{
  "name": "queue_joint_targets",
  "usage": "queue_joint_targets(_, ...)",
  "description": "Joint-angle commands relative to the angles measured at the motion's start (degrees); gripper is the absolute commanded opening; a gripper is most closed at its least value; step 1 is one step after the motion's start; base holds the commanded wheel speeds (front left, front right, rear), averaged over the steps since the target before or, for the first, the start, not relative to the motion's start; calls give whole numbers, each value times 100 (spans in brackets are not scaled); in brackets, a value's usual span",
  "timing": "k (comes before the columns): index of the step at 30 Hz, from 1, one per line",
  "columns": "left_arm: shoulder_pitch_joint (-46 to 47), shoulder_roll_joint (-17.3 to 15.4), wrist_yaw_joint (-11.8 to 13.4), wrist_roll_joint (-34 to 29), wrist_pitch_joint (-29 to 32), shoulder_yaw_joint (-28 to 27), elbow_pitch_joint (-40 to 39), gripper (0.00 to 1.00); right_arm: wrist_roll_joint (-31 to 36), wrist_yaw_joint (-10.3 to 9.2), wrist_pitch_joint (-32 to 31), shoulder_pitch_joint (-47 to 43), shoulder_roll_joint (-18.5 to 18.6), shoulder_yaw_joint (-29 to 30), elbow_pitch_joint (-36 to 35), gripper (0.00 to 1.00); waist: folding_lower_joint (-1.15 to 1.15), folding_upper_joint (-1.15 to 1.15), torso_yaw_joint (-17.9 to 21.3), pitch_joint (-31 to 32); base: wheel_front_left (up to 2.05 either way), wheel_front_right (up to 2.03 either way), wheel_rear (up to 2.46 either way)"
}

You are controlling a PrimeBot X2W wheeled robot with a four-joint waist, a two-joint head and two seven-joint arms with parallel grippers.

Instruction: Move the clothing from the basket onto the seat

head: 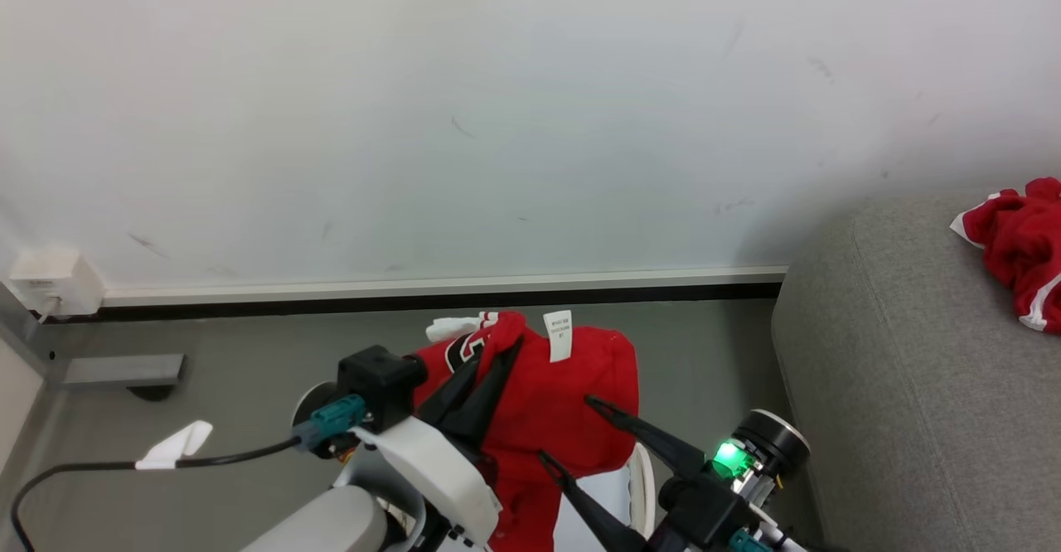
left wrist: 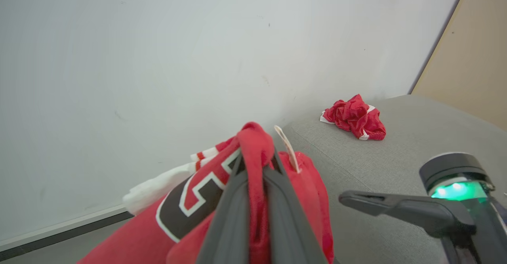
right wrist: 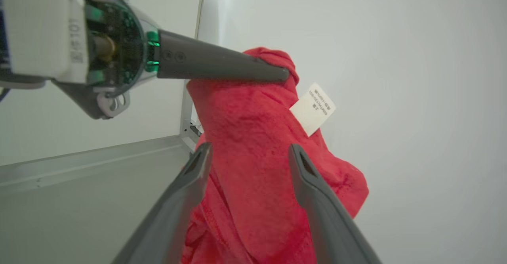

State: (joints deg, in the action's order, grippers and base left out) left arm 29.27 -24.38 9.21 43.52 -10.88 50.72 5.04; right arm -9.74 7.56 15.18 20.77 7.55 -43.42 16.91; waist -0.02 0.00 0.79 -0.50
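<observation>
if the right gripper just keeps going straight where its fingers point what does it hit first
The hanging red garment, held up by the shut left gripper. It lies in line between the fingers of the open right gripper; how near is hard to judge.

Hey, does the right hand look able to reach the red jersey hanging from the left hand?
Likely yes. The right hand is open and aimed at the red jersey, which hangs just ahead of it from the shut left hand, with nothing in between.

Home-like rm: grey sofa (head: 895,386), bare wall (head: 497,79), skirting (head: 414,288).
</observation>
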Motion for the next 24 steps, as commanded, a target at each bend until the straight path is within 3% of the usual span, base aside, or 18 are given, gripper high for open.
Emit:
queue_joint_targets(1,-72,26,66,-72,41,18,-87,0,82,-15,-5,97,-17,-35,55,100,2,0,-6,0,0,0,0)
queue_joint_targets(7,-82,155,242,-123,161,118,-363,0,582,-15,-5,227,-169,58,189,100,2,0,-15,-1,0,0,0)
queue_joint_targets(17,-180,279,267,-199,438,479,-706,0,1289,-15,-5,152,-396,783,380,100,2,0,-76,28,0,0,0)
queue_joint_targets(24,-205,227,271,-158,507,522,-712,0,1377,-15,-4,54,-445,992,268,100,2,0,-101,30,0,0,0)
